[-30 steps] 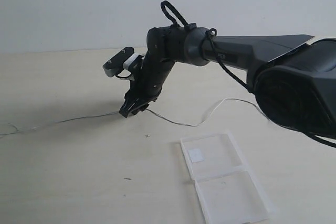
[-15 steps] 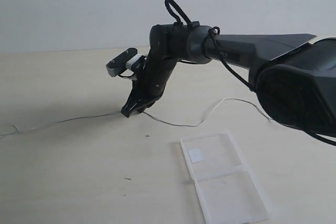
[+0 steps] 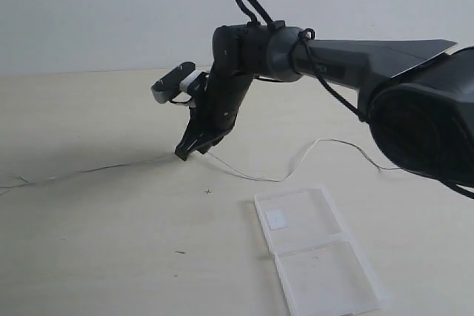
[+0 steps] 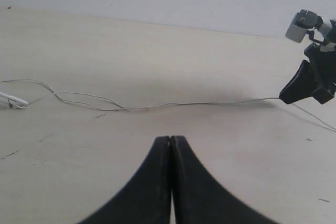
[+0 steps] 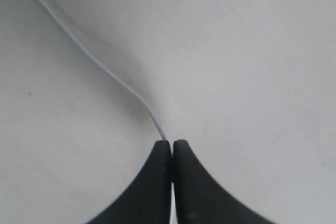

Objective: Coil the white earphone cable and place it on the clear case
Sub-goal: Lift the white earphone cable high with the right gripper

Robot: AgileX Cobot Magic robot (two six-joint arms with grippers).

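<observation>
The white earphone cable (image 3: 255, 177) stretches as a thin line across the pale table, from the far left edge to the right past the clear case (image 3: 326, 271). My right gripper (image 3: 185, 153) points down at the cable's middle and is shut on it, holding that part just off the table. In the right wrist view the cable (image 5: 105, 69) runs straight into the closed right gripper (image 5: 172, 142). My left gripper (image 4: 171, 139) is shut with nothing in it, hovering short of the cable (image 4: 142, 107). An earbud (image 4: 13, 99) lies at the cable's far end. The right gripper (image 4: 286, 97) shows there too.
The case lies open and flat near the front right, with a small white sticker (image 3: 276, 219) in its farther half. The right arm's big dark link (image 3: 422, 109) fills the right side of the exterior view. A plain wall stands behind the table.
My right gripper has risen a little and shifted right with the cable in it. The cable's left stretch has drawn straighter and its left end has slid towards the gripper.
</observation>
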